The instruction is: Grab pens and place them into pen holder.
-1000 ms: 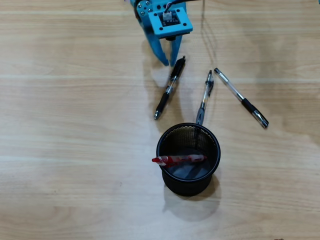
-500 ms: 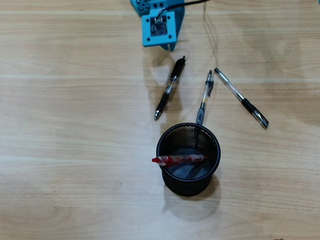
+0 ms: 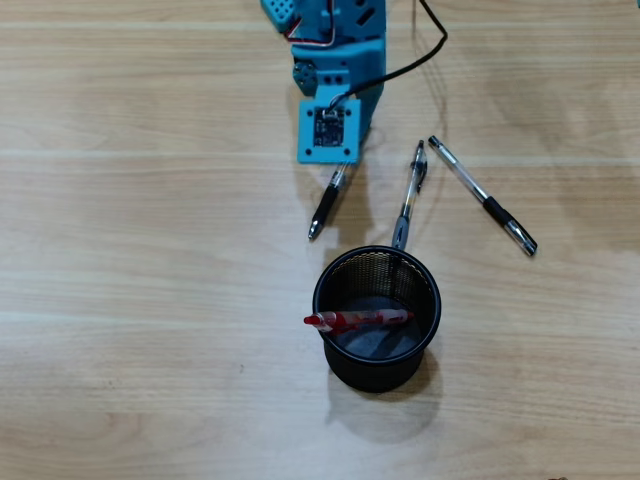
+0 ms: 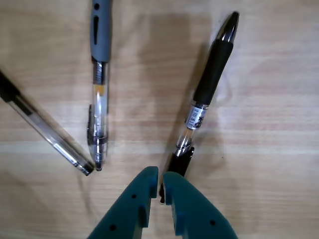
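Note:
In the wrist view my blue gripper (image 4: 160, 174) has its jaws almost together, a thin slit between them, right over the clicker end of the black pen (image 4: 212, 74). That black pen (image 3: 325, 205) lies on the table, its upper end hidden under my wrist mount (image 3: 328, 128) in the overhead view. Two clear-barrelled pens (image 3: 408, 200) (image 3: 480, 195) lie to its right. The pen holder (image 3: 438, 305), a black mesh cup, stands below them with the red pen (image 3: 365, 320) lying across inside it.
The wooden table (image 3: 150, 300) carries nothing else. A black cable (image 3: 425, 55) loops off the arm at the top. In the wrist view the two clear-barrelled pens (image 4: 98, 114) (image 4: 45, 134) lie left of the jaws.
The arm has come down the overhead view and now covers the black pen's upper end. The jaws, spread a second ago, are nearly together. No pen has shifted.

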Robot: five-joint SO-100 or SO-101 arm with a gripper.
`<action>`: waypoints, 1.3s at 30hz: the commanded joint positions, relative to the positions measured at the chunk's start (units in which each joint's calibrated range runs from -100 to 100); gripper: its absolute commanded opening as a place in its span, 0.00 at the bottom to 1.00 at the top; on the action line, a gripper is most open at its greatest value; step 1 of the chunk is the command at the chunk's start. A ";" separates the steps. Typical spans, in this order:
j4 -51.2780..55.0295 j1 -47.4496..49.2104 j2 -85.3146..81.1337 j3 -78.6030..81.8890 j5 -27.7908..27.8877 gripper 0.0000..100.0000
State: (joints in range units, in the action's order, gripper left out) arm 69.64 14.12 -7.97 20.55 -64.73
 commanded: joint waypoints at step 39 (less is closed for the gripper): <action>-11.13 -5.54 23.55 -1.58 -0.17 0.13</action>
State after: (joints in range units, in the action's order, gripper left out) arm 58.13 10.15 15.78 16.20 -64.78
